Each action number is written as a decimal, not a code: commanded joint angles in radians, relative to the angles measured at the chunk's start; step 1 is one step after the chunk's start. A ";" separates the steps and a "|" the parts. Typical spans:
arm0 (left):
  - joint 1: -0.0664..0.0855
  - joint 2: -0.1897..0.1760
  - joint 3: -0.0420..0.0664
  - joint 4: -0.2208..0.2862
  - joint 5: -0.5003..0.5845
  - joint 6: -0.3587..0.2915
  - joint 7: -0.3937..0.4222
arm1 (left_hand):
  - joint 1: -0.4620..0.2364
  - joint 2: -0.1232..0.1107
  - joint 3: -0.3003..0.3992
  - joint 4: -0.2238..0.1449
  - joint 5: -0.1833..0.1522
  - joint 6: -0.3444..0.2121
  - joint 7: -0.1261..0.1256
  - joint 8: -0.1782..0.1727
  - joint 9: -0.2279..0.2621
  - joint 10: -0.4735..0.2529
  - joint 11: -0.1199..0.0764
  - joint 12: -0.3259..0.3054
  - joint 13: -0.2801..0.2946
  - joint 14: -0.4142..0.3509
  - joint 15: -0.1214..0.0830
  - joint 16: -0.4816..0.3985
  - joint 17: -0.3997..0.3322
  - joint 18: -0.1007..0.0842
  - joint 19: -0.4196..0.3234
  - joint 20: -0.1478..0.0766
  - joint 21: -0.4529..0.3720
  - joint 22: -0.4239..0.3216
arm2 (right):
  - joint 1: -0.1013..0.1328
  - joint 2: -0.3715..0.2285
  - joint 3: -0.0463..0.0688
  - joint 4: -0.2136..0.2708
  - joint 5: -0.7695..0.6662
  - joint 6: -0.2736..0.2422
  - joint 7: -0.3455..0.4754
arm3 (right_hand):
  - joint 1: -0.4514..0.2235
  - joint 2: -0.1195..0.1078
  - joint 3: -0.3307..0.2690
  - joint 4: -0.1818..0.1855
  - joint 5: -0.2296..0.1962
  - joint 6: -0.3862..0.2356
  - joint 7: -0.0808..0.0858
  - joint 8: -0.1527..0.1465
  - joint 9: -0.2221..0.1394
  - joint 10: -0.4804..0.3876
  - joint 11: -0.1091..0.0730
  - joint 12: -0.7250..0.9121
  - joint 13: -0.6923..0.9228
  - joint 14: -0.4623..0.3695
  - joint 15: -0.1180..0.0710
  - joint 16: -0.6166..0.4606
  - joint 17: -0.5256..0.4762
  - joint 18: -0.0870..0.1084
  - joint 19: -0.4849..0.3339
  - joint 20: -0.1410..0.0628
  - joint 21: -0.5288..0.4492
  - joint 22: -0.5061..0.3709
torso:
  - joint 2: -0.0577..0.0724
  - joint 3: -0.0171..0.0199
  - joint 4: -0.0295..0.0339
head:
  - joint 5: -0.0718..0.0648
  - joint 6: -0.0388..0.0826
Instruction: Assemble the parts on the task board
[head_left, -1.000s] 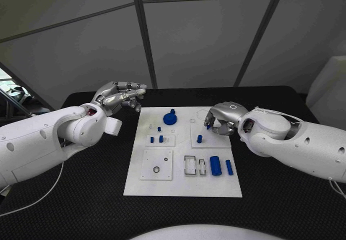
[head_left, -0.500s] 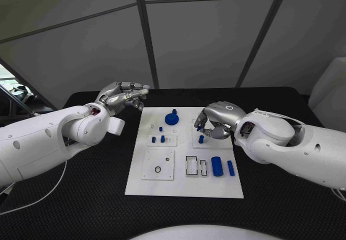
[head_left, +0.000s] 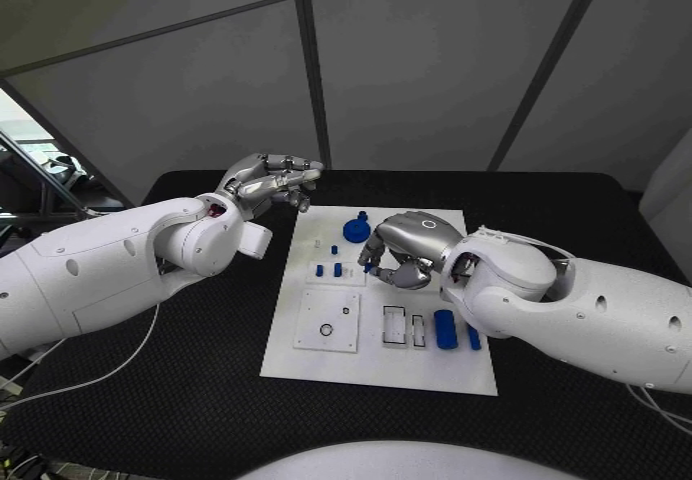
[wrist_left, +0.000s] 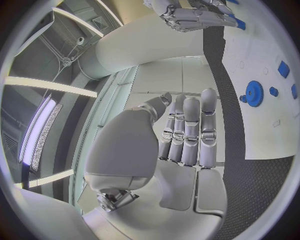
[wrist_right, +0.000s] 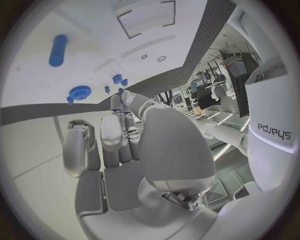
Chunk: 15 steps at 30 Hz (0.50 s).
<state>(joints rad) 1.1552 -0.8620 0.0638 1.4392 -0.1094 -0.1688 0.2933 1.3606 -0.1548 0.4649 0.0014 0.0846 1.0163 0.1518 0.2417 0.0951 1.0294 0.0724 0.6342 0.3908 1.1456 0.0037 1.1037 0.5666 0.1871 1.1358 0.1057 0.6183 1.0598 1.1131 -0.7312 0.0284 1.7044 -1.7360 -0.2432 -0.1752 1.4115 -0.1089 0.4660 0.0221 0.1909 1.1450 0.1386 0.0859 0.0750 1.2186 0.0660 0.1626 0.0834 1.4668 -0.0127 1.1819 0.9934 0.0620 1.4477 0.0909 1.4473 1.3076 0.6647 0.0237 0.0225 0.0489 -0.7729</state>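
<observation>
Right robot hand (head_left: 404, 252) hovers over the task board (head_left: 378, 368), fingers curled; it pinches a small blue peg (head_left: 371, 268). Left robot hand (head_left: 274, 180) hangs empty, fingers half-curled. Peg insertion seems underway, needing careful alignment.

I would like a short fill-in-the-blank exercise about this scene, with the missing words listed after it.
1. The task board is a plate of ___ colour.
2. The gear-shaped part at the board's far end is ___ in colour.
3. The right hand hovers above the ___.
4. The left hand is off the board, over the ___ table.

Missing words: white; blue; task board; black
</observation>
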 joint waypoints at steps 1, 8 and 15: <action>0.002 0.005 0.001 -0.001 0.006 0.013 -0.001 | -0.001 0.007 0.005 0.001 0.004 -0.007 0.003 0.006 0.002 -0.007 0.001 0.006 0.002 -0.006 0.001 -0.007 -0.002 -0.007 -0.005 0.001 -0.001 -0.001 | -0.015 0.019 -0.007 -0.015 0.004 0.016 0.030 | -0.010 0.000 0.004 0.000 0.003 0.006 -0.001 0.001 0.000 0.005 -0.001 0.003 -0.001 0.031 -0.004 0.005 -0.001 -0.020 0.004 0.002 0.003 0.106 | 0.000 -0.0014 0.0015 | 0.010 -0.007; 0.003 0.013 0.000 -0.005 0.006 0.009 -0.005 | -0.005 0.008 0.004 0.004 0.004 -0.009 0.004 0.009 0.002 -0.009 0.001 0.009 0.002 -0.007 0.002 -0.008 -0.003 -0.008 -0.005 0.001 -0.002 -0.001 | -0.047 0.059 -0.021 -0.046 -0.005 0.030 0.041 | -0.011 0.000 0.004 0.000 0.004 0.006 -0.001 0.000 0.000 0.004 -0.001 0.002 -0.002 0.030 -0.003 0.006 -0.001 -0.020 0.004 0.002 0.004 0.106 | -0.001 0.0012 -0.0024 | 0.037 -0.017; 0.003 0.019 -0.001 -0.007 0.006 0.010 -0.005 | -0.005 0.008 0.004 0.004 0.004 -0.009 0.004 0.009 0.002 -0.009 0.001 0.009 0.002 -0.007 0.002 -0.008 -0.003 -0.008 -0.005 0.001 -0.002 -0.001 | -0.069 0.081 -0.023 -0.064 -0.007 0.038 0.046 | -0.012 0.000 0.004 0.000 0.005 0.006 -0.001 0.000 0.000 0.004 -0.001 0.002 -0.002 0.030 -0.003 0.007 -0.001 -0.020 0.004 0.002 0.004 0.107 | 0.000 0.0013 -0.0016 | 0.056 -0.026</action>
<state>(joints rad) 1.1562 -0.8443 0.0622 1.4323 -0.1092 -0.1680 0.2878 1.3607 -0.1549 0.4649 0.0014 0.0846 1.0127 0.1552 0.2460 0.0960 1.0296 0.0724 0.6388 0.3907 1.1456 0.0038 1.1000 0.5643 0.1868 1.1359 0.1057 0.6183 1.0599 1.0446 -0.6535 0.0045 1.6415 -1.7367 -0.2199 -0.1465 1.4116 -0.1091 0.4658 0.0219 0.1909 1.1446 0.1386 0.0856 0.0745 1.2186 0.0660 0.1625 0.0833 1.4668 -0.0126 1.1819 0.9928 0.0619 1.4476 0.0910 1.4473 1.3075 0.6644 0.0245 0.0221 0.0982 -0.7964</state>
